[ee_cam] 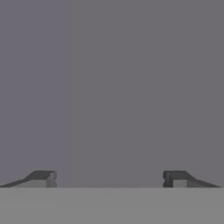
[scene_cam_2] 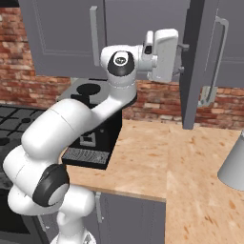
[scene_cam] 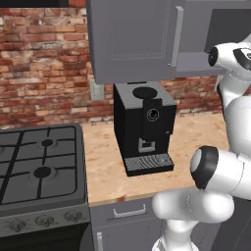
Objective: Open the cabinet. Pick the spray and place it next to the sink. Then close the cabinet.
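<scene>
You've got the cabinet (scene_cam_2: 143,28) partly open: in the right base view its right door (scene_cam_2: 193,62) stands swung out edge-on toward you, left door (scene_cam_2: 62,33) shut. So step 1 looks about done or nearly. Left to do, judging by this: get the spray, set it by the sink, close up. Can't see the spray anywhere, prob. inside the cabinet, hidden from these cams; no sink in view either.

Pincer (ee_cam: 109,178) is spread wide, nothing between the tips, facing a flat plain grey surface close up; can't tell if that's the door's inner face or the cabinet's back wall. In the right base view the hand sits up at the gap beside the open door.

Materials: cabinet is matte grey, flat-panel, w/ long silver bar handles (scene_cam_2: 94,35). Tabletop (scene_cam_2: 157,157) is light wood grain, smooth. Wall behind is rough red brick (scene_cam: 44,63). Black boxy coffee machine (scene_cam: 144,127) w/ ribbed drip tray stands under the cabinet. Dark gas stove (scene_cam: 39,166) w/ iron grates is to its left.
</scene>
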